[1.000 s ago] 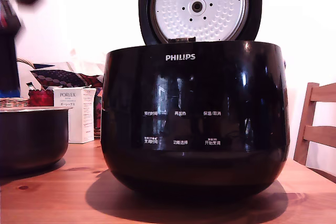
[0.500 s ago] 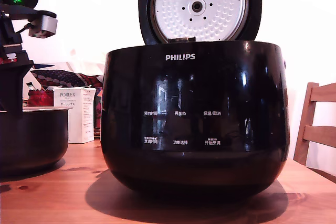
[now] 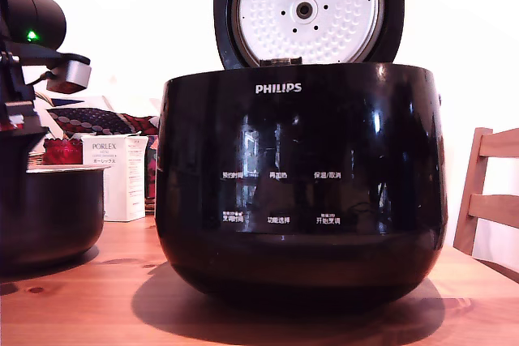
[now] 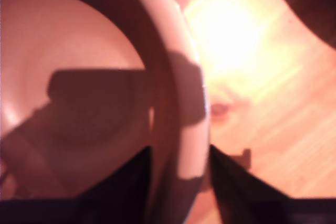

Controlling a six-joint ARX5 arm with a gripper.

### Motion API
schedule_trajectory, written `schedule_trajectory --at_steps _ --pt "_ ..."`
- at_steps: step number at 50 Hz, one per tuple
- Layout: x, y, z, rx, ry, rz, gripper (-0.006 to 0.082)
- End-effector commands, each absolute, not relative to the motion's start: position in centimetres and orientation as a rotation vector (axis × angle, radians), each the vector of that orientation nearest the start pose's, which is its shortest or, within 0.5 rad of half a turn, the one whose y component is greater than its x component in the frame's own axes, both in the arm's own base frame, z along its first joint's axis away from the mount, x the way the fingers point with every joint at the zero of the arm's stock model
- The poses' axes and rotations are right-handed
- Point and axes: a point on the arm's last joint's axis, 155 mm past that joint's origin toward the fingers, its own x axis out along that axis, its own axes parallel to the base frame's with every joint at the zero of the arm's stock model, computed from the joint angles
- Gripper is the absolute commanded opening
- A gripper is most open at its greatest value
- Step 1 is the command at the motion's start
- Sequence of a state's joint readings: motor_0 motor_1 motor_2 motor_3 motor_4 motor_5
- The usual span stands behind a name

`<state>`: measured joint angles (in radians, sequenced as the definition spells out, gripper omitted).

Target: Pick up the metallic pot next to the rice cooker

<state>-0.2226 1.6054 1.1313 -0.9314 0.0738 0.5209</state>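
I am lining up the grasp: my jaws stand open astride the rim of the pot (image 4: 181, 72), which sits on the worktop (image 3: 122, 297) at nine o'clock of the cooker (image 3: 300, 184); next, close squarely, then lift.

Ext cam low at table level, close on rice cooker (image 3: 300, 184); wrist cam looks straight down; both share metallic pot (image 3: 49, 212) rim

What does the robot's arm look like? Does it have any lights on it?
The robot arm is mostly black, with a rounded black barrel on top showing a small green light. A grey boxy camera-like block sticks out beside it. The gripper has two dark, pointed fingers.
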Motion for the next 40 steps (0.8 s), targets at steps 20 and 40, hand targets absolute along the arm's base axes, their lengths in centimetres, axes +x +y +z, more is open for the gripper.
schedule_trajectory --at_steps 20,40 --pt "29.9 -9.2 11.8 0.625 1.31 -0.617 -0.0024" --pt "27.8 -10.0 18.0 0.747 1.249 -0.577 -0.0024"
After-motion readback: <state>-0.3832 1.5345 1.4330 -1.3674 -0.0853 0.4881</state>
